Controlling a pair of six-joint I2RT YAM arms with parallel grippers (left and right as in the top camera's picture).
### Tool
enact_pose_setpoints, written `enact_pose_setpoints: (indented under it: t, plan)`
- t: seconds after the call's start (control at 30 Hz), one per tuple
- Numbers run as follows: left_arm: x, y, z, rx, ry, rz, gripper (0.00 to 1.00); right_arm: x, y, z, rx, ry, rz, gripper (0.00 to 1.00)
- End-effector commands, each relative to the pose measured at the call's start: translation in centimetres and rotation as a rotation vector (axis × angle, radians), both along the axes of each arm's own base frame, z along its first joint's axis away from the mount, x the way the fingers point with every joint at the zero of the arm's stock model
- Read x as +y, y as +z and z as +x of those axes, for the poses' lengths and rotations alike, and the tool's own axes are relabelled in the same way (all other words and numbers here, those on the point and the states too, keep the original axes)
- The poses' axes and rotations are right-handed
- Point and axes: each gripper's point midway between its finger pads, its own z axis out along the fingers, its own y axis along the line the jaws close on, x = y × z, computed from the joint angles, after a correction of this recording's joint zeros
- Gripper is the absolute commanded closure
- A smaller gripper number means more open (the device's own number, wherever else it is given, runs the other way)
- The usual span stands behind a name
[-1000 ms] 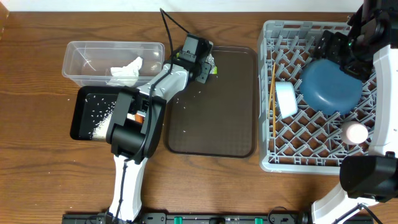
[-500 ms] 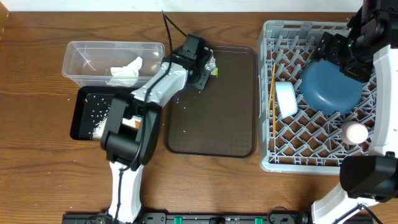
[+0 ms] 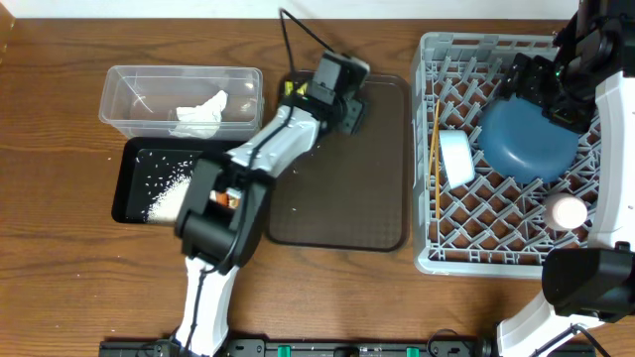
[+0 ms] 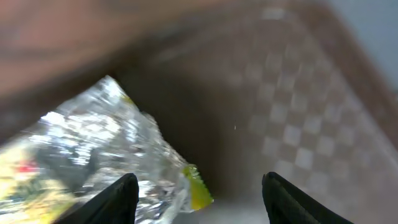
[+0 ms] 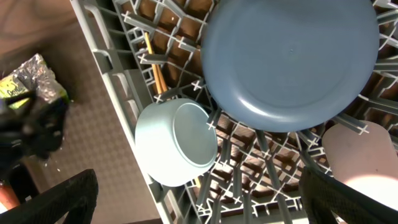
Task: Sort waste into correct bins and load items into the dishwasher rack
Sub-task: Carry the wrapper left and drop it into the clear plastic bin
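My left gripper [image 3: 347,102] is open over the back of the dark brown tray. In the left wrist view its fingers [image 4: 199,202] stand wide apart, and a crumpled silver and yellow-green wrapper [image 4: 99,149] lies against the left finger. The wrapper also shows in the right wrist view [image 5: 34,78]. My right gripper [image 3: 544,91] is open and empty above the grey rack [image 3: 437,253]. The rack holds the dark-blue plate [image 3: 529,139], the white bowl [image 3: 456,159], a pink cup [image 3: 569,211] and the chopsticks [image 3: 435,149].
The clear tub [image 3: 129,84] at the back left holds a white napkin [image 3: 203,111]. The black tray [image 3: 129,193] in front of it holds rice grains [image 3: 169,193]. The brown serving tray [image 3: 337,198] lies between them and the rack. A yellow scrap [image 3: 292,89] shows left of my left gripper.
My left gripper has swung to the right along the back of the brown tray. The right arm has not moved.
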Motion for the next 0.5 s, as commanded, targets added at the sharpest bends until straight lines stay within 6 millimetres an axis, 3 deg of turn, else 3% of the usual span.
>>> enact_pose_setpoints:
  t: [0.0,0.13,0.23,0.37,0.4,0.47]
  plan:
    - [0.5,-2.1,0.0,0.022,-0.001,0.022,0.35,-0.1,-0.1,0.0,0.005,0.002,-0.003,0.01]
    - [2.1,-3.2,0.3,0.014,0.04,0.105,0.38,-0.1,-0.1,0.0,0.006,0.002,-0.003,0.01]
    - [2.6,-3.8,-0.1,0.037,0.05,0.133,0.46,-0.1,-0.1,0.0,0.007,0.002,-0.002,0.01]
    - [2.7,-4.4,-1.1,0.076,0.042,0.152,0.74,-0.1,-0.2,-0.1,0.009,0.002,-0.002,0.01]
    - [2.7,-4.5,-1.4,0.086,0.042,0.154,0.89,0.0,-0.2,-0.1,0.01,0.002,-0.002,0.01]
    - [2.4,-3.9,-2.0,0.106,0.059,0.141,0.94,0.0,-0.2,-0.2,0.013,0.002,-0.001,0.01]
